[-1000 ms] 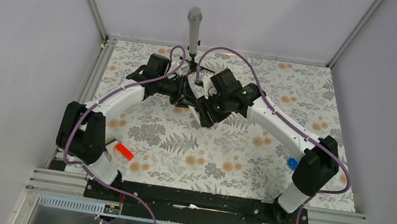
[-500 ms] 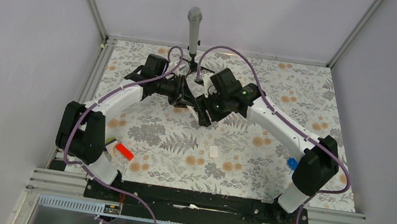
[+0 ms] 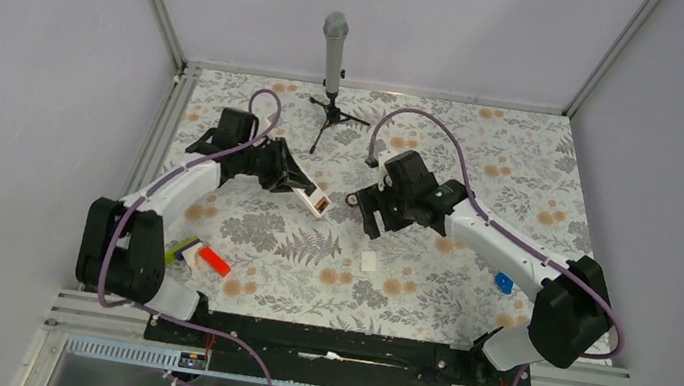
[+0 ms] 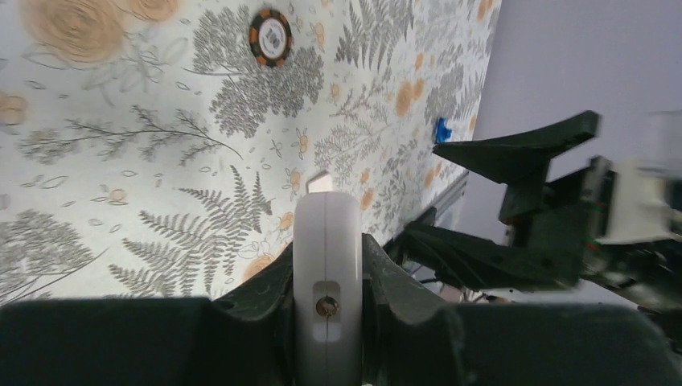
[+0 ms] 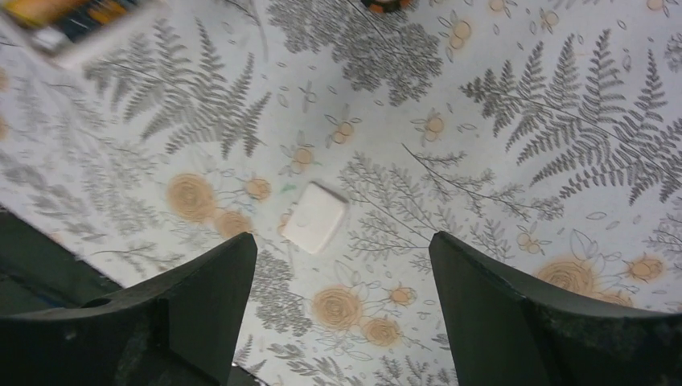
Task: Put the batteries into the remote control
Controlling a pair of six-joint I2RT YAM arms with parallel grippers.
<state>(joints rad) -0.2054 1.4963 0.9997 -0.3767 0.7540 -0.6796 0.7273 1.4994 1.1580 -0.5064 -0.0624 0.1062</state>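
My left gripper [image 3: 297,183] is shut on the white remote control [image 3: 316,199] and holds it above the floral mat. In the left wrist view the remote [image 4: 326,265] stands edge-on between the jaws. Its far end shows an open bay with orange and dark batteries [image 3: 321,207], also seen in the right wrist view [image 5: 76,14] inside the remote [image 5: 96,36]. My right gripper [image 3: 370,221] is open and empty, a little to the right of the remote. In its wrist view the right gripper [image 5: 342,265] hovers over a small white cover [image 5: 314,217] lying on the mat [image 3: 369,260].
A small dark ring [image 3: 354,199] lies between the grippers, also in the left wrist view [image 4: 270,36]. A microphone on a tripod [image 3: 333,61] stands at the back. A red-and-white block [image 3: 208,257] lies near left; a blue piece [image 3: 503,282] lies right.
The two grippers have drawn apart. The left one moved left with the remote, the right one moved right and nearer. The white cover dropped onto the mat.
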